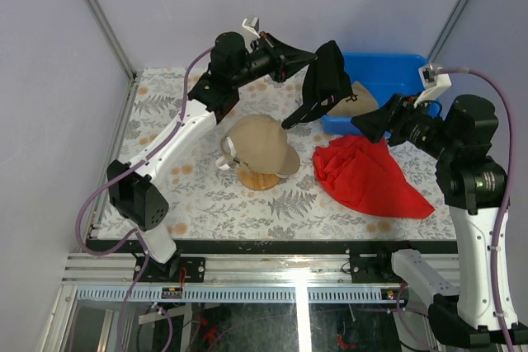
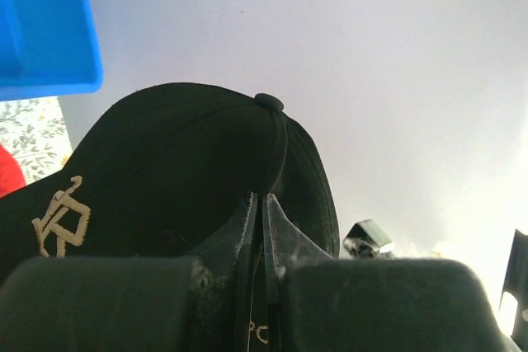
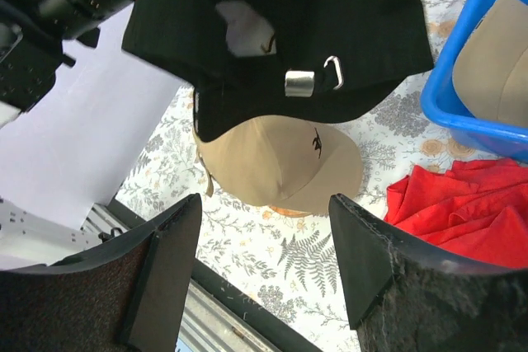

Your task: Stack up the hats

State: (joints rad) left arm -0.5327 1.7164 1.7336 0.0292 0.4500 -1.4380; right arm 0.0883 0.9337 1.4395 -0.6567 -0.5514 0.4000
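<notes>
Black cap hangs in the air, pinched near its top button by the left fingers, closed tight on the fabric. It is at about 1 o'clock from a tan cap sitting on the wooden stand mid-surface. Right fingers stand wide apart at 4 o'clock of the black cap, holding nothing. A second tan cap lies in the blue bin. Red cloth lies at 3 o'clock of the stand.

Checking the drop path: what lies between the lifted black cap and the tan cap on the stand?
Nothing. The top view shows only a strip of patterned table between the black cap and the tan cap; the right wrist view agrees.
</notes>
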